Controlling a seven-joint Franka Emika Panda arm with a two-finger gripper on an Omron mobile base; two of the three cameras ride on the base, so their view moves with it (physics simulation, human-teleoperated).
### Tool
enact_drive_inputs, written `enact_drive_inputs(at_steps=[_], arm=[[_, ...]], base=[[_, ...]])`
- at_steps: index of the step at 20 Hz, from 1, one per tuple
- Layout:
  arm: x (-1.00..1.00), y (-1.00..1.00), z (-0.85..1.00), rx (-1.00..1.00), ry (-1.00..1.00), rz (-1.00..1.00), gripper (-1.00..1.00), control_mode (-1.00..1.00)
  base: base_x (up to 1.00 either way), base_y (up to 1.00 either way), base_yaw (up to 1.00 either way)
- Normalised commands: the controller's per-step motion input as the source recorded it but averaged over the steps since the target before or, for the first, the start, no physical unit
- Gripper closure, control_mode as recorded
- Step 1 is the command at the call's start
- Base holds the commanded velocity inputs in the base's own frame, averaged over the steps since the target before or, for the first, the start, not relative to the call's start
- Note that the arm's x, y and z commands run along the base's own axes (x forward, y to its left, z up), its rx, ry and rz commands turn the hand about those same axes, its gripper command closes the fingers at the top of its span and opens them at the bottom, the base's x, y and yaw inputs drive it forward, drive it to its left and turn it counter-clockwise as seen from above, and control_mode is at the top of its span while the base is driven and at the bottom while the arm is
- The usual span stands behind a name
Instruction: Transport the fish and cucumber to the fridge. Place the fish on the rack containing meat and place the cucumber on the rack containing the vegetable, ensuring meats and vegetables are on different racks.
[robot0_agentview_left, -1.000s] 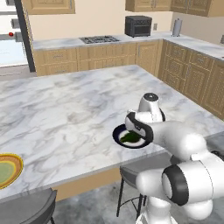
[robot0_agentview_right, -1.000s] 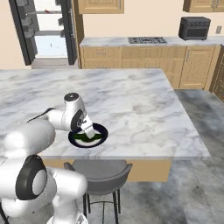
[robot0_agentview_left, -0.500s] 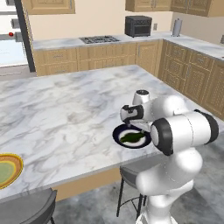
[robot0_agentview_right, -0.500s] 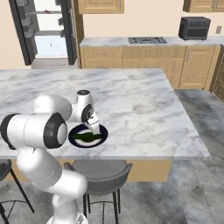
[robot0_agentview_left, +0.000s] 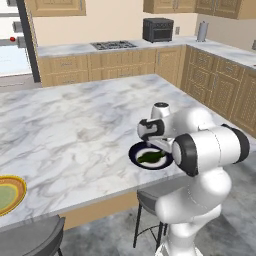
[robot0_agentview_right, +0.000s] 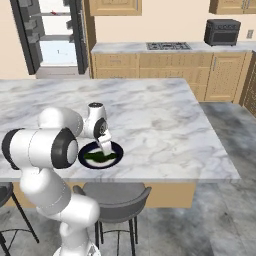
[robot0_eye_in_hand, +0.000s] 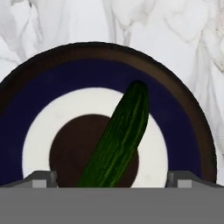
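I see the fridge (robot0_agentview_right: 55, 35) at the far end of the kitchen, its doors open on the white inside, well apart from where I am working. In front of me runs the marble island counter (robot0_agentview_left: 75, 130), with a yellow-rimmed dish (robot0_agentview_left: 10, 192) near its left front corner and a grey stool (robot0_agentview_right: 117, 197) tucked under its front edge. Near that front edge sits a dark round plate (robot0_agentview_left: 137, 150) with blue, white and brown rings. The cucumber (robot0_eye_in_hand: 118, 135) lies slantwise across the plate's middle. My gripper (robot0_eye_in_hand: 111, 180) hangs just above the plate with its jaws spread wide, one fingertip on each side of the cucumber's near end, holding nothing.
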Motion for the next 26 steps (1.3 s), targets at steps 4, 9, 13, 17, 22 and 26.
enact_drive_inputs(at_steps=[4, 9, 13, 17, 22, 26], arm=[[-0.16, 0.0, -0.04, 0.0, 0.0, -0.13, -1.0, -1.0], [-0.04, 0.0, -0.14, 0.0, 0.0, -0.06, -1.0, -1.0], [0.0, 0.0, -0.19, 0.0, 0.01, -0.03, -1.0, -1.0], [0.0, 0.0, -0.13, 0.0, 0.01, -0.03, -1.0, -1.0], [0.01, 0.0, -0.09, 0.0, 0.03, -0.03, -1.0, -1.0], [0.05, 0.01, -0.1, 0.0, 0.01, -0.03, -1.0, -1.0]], base=[[0.0, 0.0, 0.0], [0.0, 0.0, 0.0], [0.0, 0.0, 0.0], [0.0, 0.0, 0.0], [0.0, 0.0, 0.0], [0.0, 0.0, 0.0]])
